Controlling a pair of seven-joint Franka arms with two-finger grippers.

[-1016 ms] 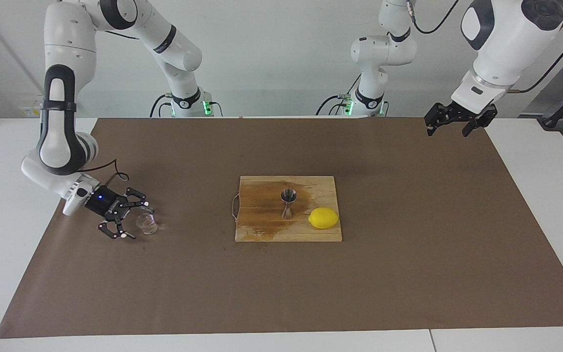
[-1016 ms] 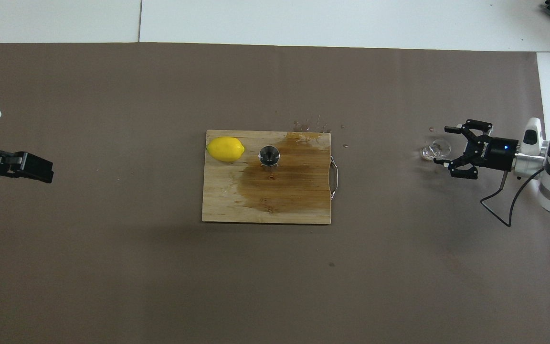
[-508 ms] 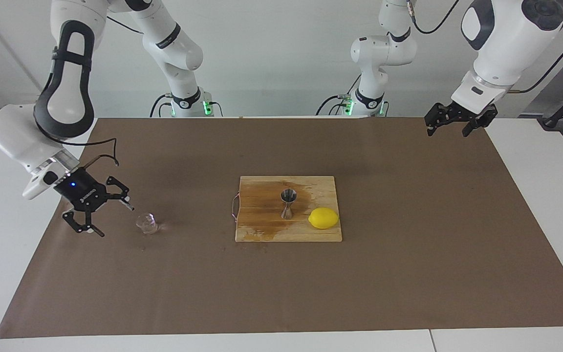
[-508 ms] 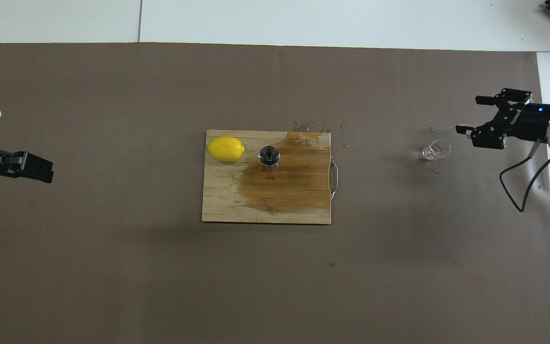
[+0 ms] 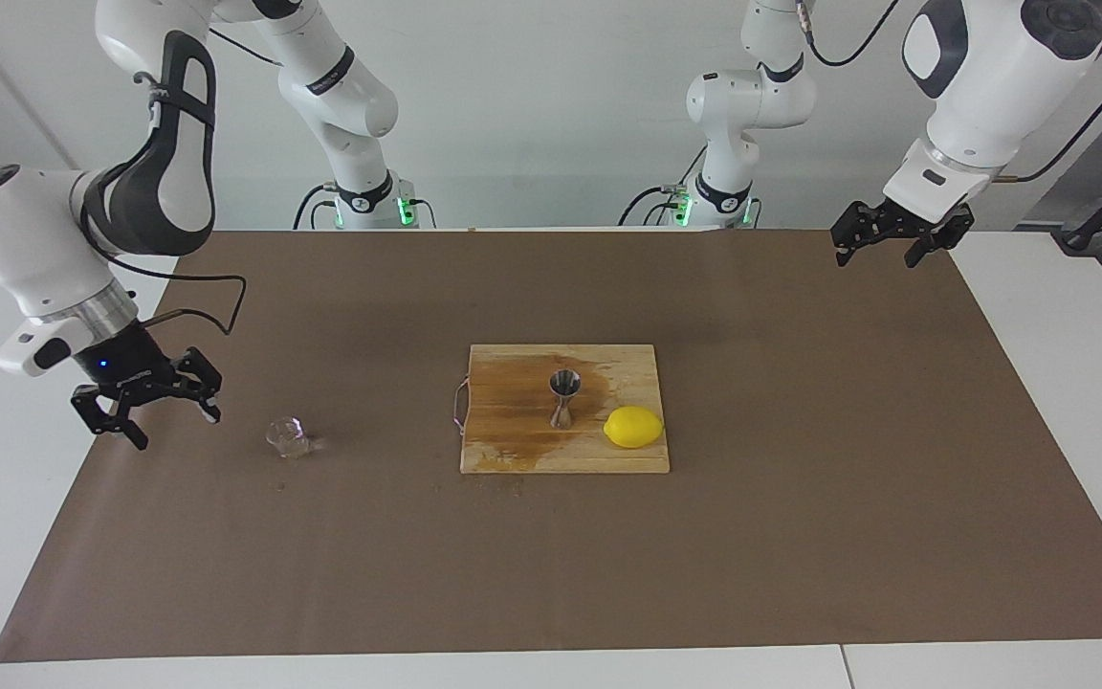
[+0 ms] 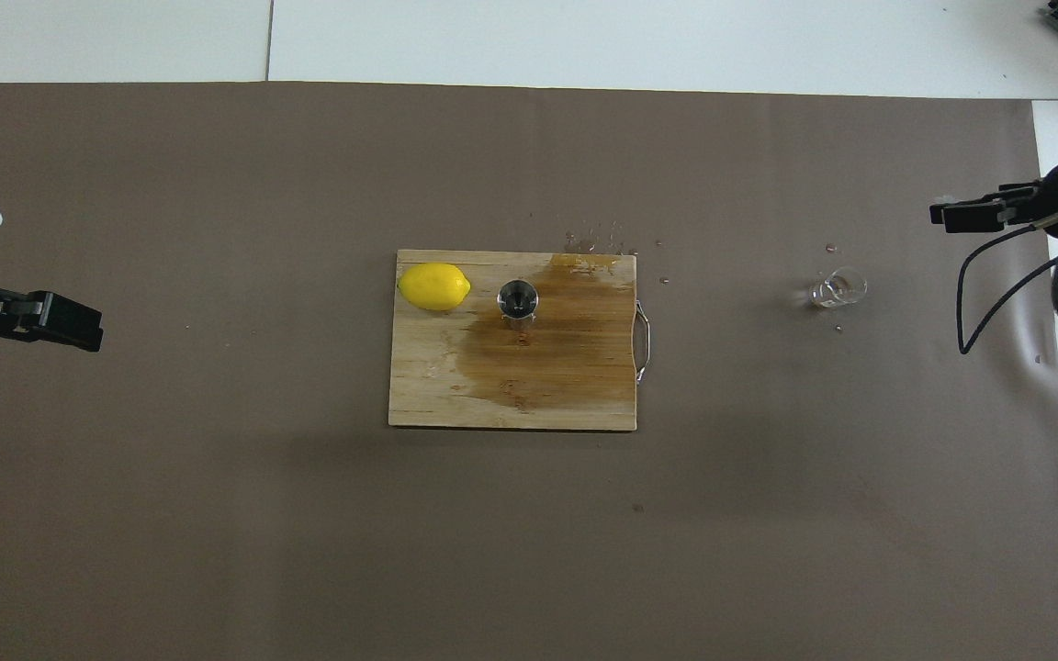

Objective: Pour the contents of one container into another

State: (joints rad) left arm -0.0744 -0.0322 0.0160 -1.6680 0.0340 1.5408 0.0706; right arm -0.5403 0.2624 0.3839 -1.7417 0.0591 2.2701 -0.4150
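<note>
The small clear glass cup (image 5: 288,436) (image 6: 839,288) stands upright on the brown mat toward the right arm's end of the table, with nothing touching it. The steel jigger (image 5: 565,397) (image 6: 517,299) stands upright on the wooden cutting board (image 5: 513,450) (image 6: 511,404) at the table's middle. My right gripper (image 5: 178,431) (image 6: 942,214) hangs open and empty over the mat's edge, well apart from the cup. The left gripper (image 5: 874,256) (image 6: 79,326) waits open and empty over the mat at the left arm's end.
A yellow lemon (image 5: 633,427) (image 6: 434,285) lies on the board beside the jigger, toward the left arm's end. A dark wet stain (image 6: 547,349) covers much of the board. Small droplets (image 6: 598,243) dot the mat just off the board's edge farther from the robots.
My right gripper, open around the glass cup a second ago, has drawn back from it and risen toward the mat's edge. The cup stayed in place. The left arm has not moved.
</note>
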